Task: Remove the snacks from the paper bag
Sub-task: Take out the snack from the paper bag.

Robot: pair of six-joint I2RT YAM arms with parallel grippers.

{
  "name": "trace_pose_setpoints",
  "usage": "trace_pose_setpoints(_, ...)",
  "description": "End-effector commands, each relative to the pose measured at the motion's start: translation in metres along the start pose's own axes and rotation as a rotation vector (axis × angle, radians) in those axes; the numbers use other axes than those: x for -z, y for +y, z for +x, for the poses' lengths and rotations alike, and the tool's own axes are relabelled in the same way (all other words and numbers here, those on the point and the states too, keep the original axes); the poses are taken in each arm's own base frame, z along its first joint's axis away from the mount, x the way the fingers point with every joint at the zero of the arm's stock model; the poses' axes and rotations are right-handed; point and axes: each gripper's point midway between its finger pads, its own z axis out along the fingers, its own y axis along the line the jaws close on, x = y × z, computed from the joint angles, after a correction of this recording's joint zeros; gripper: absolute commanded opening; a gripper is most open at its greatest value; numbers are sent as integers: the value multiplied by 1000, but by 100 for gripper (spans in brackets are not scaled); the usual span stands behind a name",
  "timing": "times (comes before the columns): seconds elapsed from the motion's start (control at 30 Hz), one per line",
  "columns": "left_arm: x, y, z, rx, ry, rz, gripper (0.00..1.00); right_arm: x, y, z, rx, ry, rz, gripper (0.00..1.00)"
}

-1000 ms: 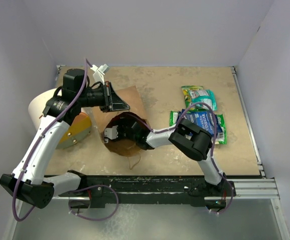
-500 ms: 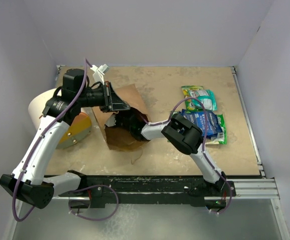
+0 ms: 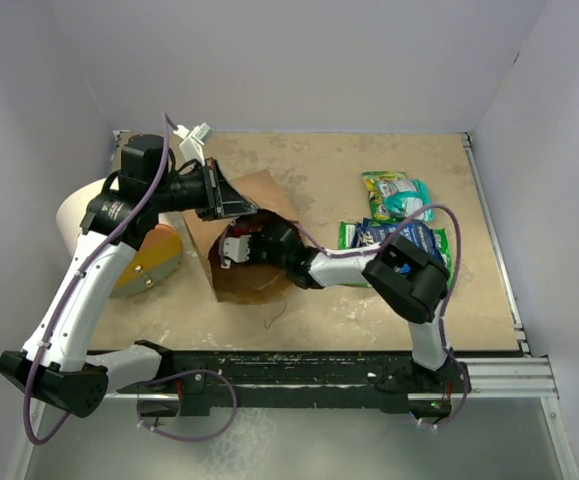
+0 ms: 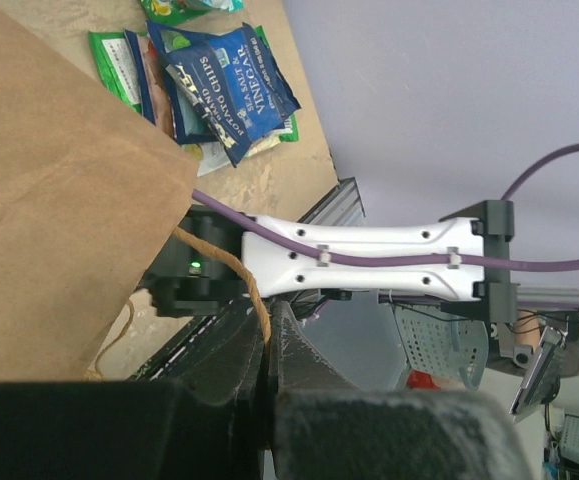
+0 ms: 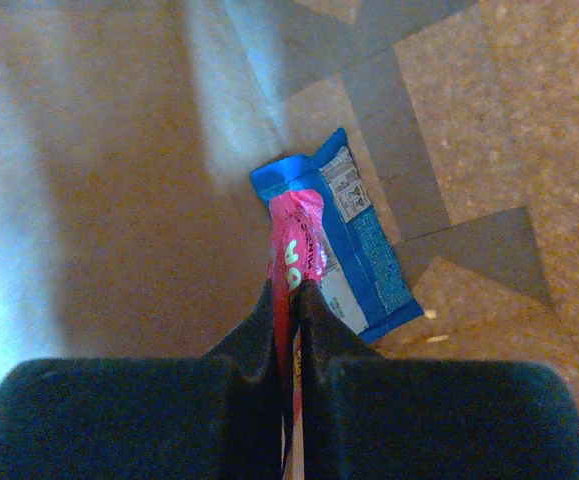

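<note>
So the left gripper [image 4: 269, 335] is clamping tight on the twisted handle [image 4: 252, 290] of the paper bag [image 3: 247, 285]. It looks like it's doing that to hold the bag's mouth up and open so the other arm can get in. The right gripper [image 5: 291, 292] is reaching deep inside the bag, with its fingers pressed together and pinching the edge of a red-pink packet [image 5: 297, 238]. That one is thin and glossy with pale lettering, and it's standing on edge between the fingers. Right under it and touching it, a blue packet [image 5: 364, 255] with a white label panel is lying flat on the inside of the bag. Outside the bag, off to its right, a pile of snacks [image 3: 401, 232] is sitting on the table [image 3: 369, 310]: green-edged, teal, and a dark blue chips packet [image 4: 224, 85] on top. I'm guessing at least two are left to come out, pink one first.
</note>
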Motion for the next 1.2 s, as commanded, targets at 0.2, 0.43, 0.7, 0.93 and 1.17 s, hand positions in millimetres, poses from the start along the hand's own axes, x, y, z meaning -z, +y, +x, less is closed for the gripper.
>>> trace_pose_setpoints(0.2,11,-20,-31,-87,-110,30,0,87,26,-74,-179,-273,-137,0)
trace_pose_setpoints(0.43,5,-25,-30,-60,-86,87,0,72,13,-64,-217,-193,-69,0)
trace_pose_setpoints(0.7,0,-16,-35,-34,-98,44,0,117,6,-101,-180,-379,-142,0)
trace_pose_setpoints(0.93,1,3,-43,-4,-138,-53,0,241,-5,-143,-202,-512,-305,0)
trace_pose_setpoints(1.17,-4,6,-42,6,-119,-51,0,307,-138,-102,-573,-321,368,0)
